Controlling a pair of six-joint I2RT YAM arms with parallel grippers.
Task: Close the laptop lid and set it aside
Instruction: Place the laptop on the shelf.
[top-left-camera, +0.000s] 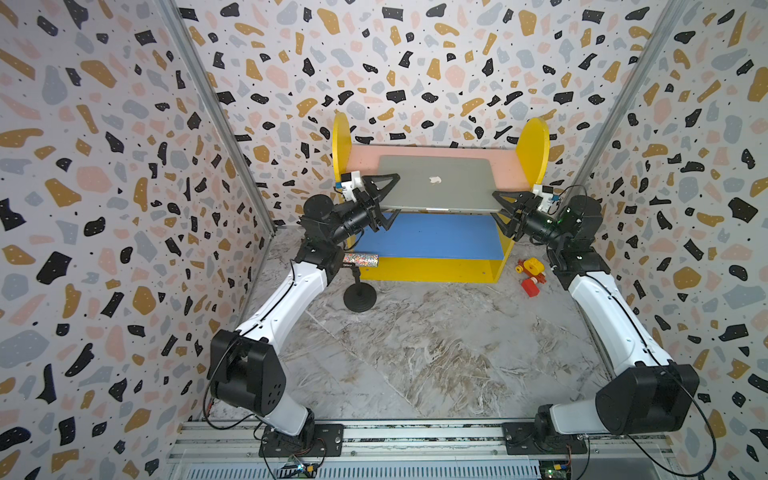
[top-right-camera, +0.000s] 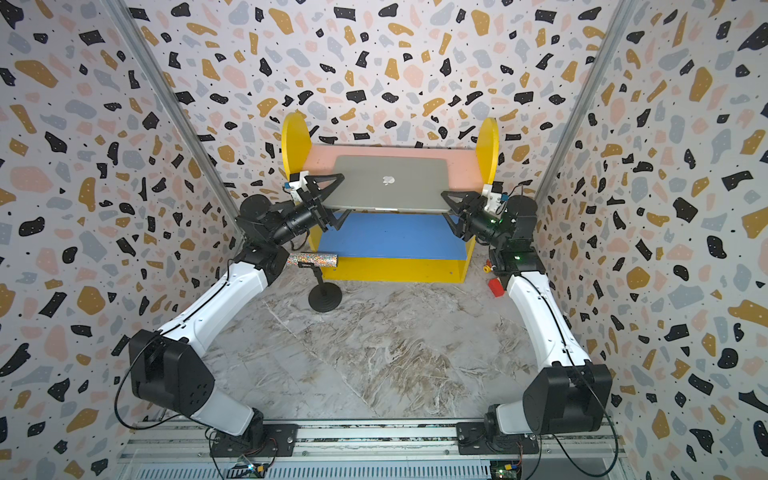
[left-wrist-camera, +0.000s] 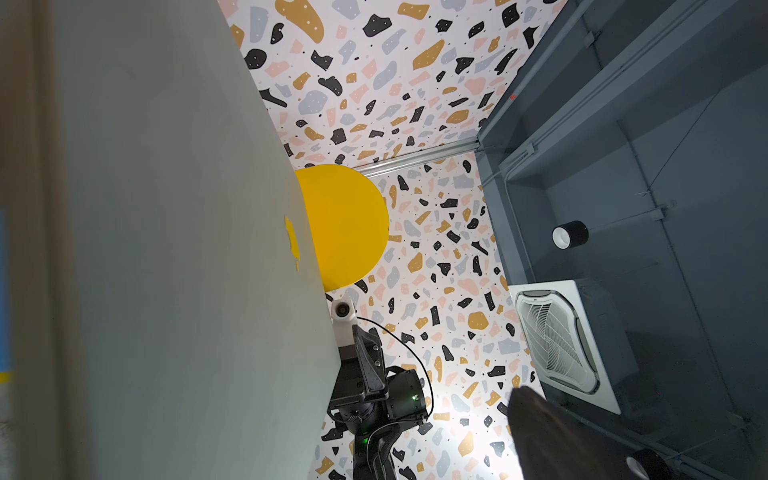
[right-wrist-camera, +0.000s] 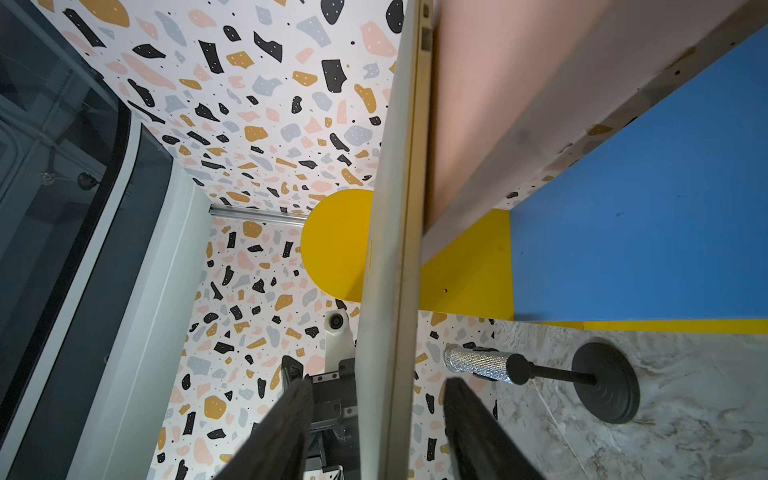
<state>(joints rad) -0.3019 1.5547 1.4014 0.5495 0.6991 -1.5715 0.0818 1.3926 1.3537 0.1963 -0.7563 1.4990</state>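
Shelf (top-left-camera: 428, 270) at 12 o'clock of the floor (top-left-camera: 415, 353), laptop (top-left-camera: 461, 193) over its pink board (top-left-camera: 361, 160), front edge overhanging the blue board (top-left-camera: 432, 237), lid (top-right-camera: 365, 187) shut, logo (top-left-camera: 434, 180) up. Left gripper (top-left-camera: 395, 195) at the laptop's 9 o'clock edge, jaws spread wide, one above and one below, gripping nothing. Right gripper (top-left-camera: 494, 204) at its 4 o'clock corner, jaws part-open astride the edge, a gap either side in the wrist view.

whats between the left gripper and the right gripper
The closed laptop spans that whole stretch above the pink shelf board, one end at the left gripper, the other at the right gripper. Both top views show it.
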